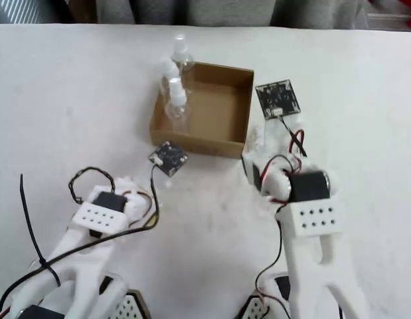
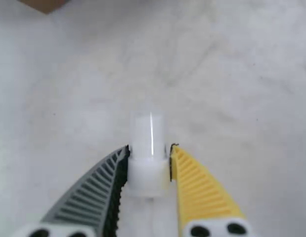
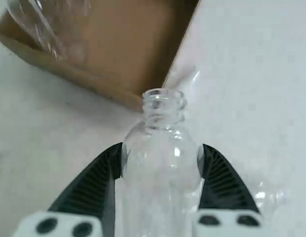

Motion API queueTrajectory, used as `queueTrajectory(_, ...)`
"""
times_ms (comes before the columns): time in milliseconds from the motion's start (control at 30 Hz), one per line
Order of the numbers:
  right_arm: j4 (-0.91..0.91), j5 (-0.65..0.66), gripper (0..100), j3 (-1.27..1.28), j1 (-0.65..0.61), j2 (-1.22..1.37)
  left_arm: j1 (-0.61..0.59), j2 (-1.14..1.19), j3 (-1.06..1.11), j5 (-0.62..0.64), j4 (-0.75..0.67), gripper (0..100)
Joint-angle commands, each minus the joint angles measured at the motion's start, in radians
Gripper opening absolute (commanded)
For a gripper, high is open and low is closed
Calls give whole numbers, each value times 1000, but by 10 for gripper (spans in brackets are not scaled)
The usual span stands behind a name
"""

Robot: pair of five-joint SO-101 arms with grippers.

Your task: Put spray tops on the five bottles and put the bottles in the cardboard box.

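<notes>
Since the bottle (image 3: 160,168) has no top yet, the right hand (image 3: 160,148) squeezes it by its sides. The open neck sticks out in front of the hand, so I think a top can go on there. The left hand (image 2: 149,150) is shut tight on a white spray top (image 2: 147,133). Just past the right hand sits the cardboard box (image 3: 118,64). Its capped bottles (image 1: 175,100) stand along the side nearer the left hand, leaving room for more.
</notes>
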Motion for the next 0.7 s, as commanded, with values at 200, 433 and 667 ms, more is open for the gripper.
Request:
queueTrajectory(200,-469,-6,62,133,-2,-211,-8,-38,-5,-6,-18,28)
queueTrajectory(433,-883,-2,63,265,-2,-226,-8,-38,-5,-6,-18,28)
queueTrajectory(667,-1391,-6,63,549,-10,-147,-19,-38,-5,-5,-18,28)
